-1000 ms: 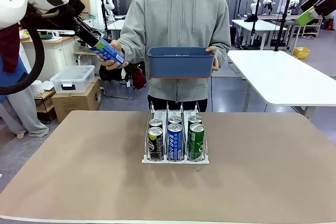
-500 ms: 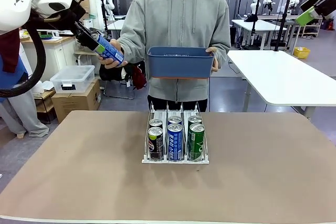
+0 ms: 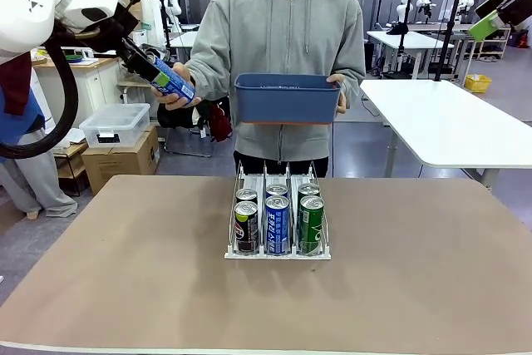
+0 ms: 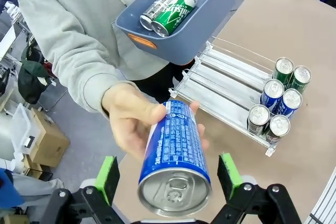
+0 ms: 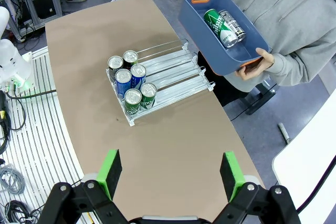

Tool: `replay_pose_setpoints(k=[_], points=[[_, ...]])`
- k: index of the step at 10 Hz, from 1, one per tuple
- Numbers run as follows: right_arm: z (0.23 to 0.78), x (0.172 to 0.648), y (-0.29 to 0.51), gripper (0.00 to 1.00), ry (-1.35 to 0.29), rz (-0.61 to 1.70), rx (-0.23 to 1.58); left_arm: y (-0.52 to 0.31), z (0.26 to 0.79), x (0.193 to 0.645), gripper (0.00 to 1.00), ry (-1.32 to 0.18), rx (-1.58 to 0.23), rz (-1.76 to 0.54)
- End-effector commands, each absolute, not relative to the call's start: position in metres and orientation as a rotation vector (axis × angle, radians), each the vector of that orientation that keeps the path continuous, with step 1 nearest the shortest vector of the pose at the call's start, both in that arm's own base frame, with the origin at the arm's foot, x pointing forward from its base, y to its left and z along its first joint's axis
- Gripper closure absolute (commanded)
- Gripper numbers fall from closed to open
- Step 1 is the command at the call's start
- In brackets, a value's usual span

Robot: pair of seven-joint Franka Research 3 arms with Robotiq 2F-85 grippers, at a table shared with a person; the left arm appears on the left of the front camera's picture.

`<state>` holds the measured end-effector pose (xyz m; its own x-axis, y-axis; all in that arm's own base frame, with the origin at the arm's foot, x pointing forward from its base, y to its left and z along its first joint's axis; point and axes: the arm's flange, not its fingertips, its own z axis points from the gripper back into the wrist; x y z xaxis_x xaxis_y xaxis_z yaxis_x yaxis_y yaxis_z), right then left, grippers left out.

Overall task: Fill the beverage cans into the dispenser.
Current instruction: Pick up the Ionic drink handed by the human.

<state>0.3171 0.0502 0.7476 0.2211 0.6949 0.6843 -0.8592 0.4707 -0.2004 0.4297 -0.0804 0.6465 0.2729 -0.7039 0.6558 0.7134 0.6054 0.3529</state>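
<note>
A person's hand [image 3: 179, 93] holds a blue-and-white beverage can [image 3: 170, 79] out at the far left, above the table's edge. My left gripper [image 3: 150, 64] is open with that can [image 4: 176, 156] lying between its green pads [image 4: 108, 177], top end toward the wrist; the pads stand just off its sides. The dispenser [image 3: 235, 253] sits mid-table with several cans [image 3: 277, 222] at its front end. In the right wrist view my right gripper [image 5: 171, 174] is open high over the table, with the dispenser [image 5: 178, 72] far below. It also appears top right [image 3: 490, 18].
The person's other hand holds a blue bin [image 3: 287, 99] above the dispenser's far end; a green can [image 4: 176, 11] and a dark can [image 4: 156, 10] lie in it. The rear halves of the dispenser lanes [image 4: 220, 82] are bare. Brown table [image 3: 125, 272] all around.
My left arm has edged slightly toward the offered can. The person's hand, the bin and the right arm have barely moved.
</note>
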Motion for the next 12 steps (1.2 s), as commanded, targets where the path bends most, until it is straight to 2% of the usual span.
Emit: replay_pose_setpoints(k=[1, 3, 4, 5, 6, 7, 8, 12], points=[[0.7467, 0.3179, 0.0506, 0.00, -0.801, 1.095, 0.239, -0.0806, 0.6462, 0.4279, 0.00, -0.863, -0.007, -0.967], [0.7467, 0.3179, 0.0506, 0.00, -0.801, 1.095, 0.239, -0.0816, 0.6466, 0.4292, 0.00, -0.874, -0.012, -0.957], [0.7467, 0.3179, 0.0506, 0.00, -0.801, 1.095, 0.239, -0.0811, 0.6466, 0.4288, 0.60, -0.870, 0.000, -0.950], [0.7467, 0.3179, 0.0506, 0.00, -0.801, 1.095, 0.239, -0.0808, 0.6470, 0.4280, 0.60, -0.877, 0.001, -0.948], [0.7467, 0.3179, 0.0506, 0.00, -0.801, 1.095, 0.239, -0.0790, 0.6475, 0.4280, 1.00, -0.879, 0.014, -0.944], [0.7467, 0.3179, 0.0506, 0.00, -0.801, 1.095, 0.239, -0.0774, 0.6471, 0.4283, 0.66, -0.877, 0.020, -0.942], [0.7467, 0.3179, 0.0506, 0.00, -0.801, 1.095, 0.239, -0.0768, 0.6463, 0.4283, 1.00, -0.877, 0.023, -0.936], [0.7467, 0.3179, 0.0506, 0.00, -0.801, 1.095, 0.239, -0.0747, 0.6461, 0.4267, 1.00, -0.871, 0.037, -0.945]])
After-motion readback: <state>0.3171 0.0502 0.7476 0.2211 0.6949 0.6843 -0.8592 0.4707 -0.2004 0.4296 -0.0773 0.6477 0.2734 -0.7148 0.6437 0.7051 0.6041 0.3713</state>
